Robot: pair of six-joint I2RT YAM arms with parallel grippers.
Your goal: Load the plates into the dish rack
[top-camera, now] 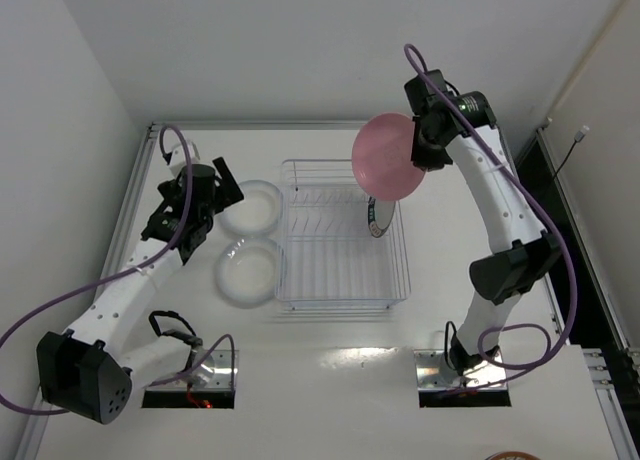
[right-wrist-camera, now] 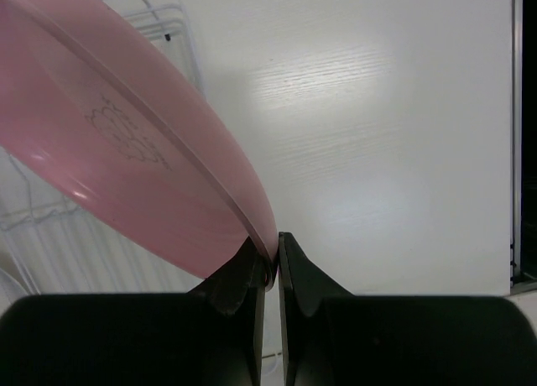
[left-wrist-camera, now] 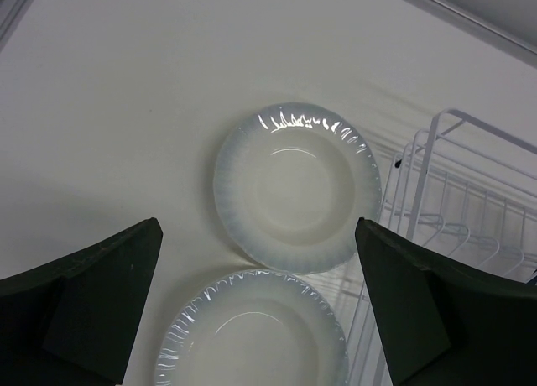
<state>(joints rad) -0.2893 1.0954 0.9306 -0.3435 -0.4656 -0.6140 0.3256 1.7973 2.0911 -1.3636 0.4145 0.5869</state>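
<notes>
Pinching the pink plate (top-camera: 388,158) by its rim, the right hand (right-wrist-camera: 270,264) holds it above the rack (top-camera: 345,302). It looks stiff, smooth, maybe slippery, so grip the edge well. The left hand (left-wrist-camera: 257,226) hangs wide open over 2 pale plates (left-wrist-camera: 295,187) on the table (top-camera: 435,230).

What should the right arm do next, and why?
Probably lower the pink plate, edge down, into a free slot of the dish rack. The right gripper is shut on its rim and holds it in the air over the rack's far right corner, where the patterned plate already stands; the other slots look free.
</notes>
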